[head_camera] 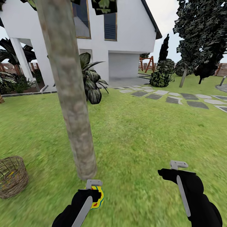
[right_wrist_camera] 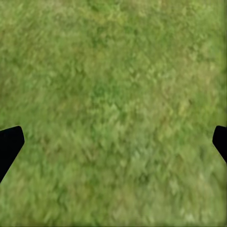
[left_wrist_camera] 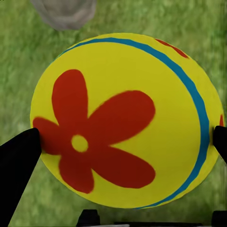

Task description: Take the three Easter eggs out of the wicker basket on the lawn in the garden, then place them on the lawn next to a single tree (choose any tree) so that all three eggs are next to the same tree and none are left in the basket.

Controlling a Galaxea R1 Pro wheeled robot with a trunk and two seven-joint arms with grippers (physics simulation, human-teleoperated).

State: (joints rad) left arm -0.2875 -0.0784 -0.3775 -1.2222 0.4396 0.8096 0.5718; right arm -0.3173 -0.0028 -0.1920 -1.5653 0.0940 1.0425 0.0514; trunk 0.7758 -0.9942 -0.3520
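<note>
One egg [left_wrist_camera: 125,120] pinched in left gripper [head_camera: 94,194] beside tree [head_camera: 67,88], long axis unclear; right gripper [head_camera: 176,168] jaws spread over lawn [right_wrist_camera: 113,94].

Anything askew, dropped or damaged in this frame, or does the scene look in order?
Nothing stands out. The left end effector holds one Easter egg intact, close to the tree base. The wicker basket stands upright on the lawn, colour showing through its weave. The right end effector hangs open over grass.
</note>
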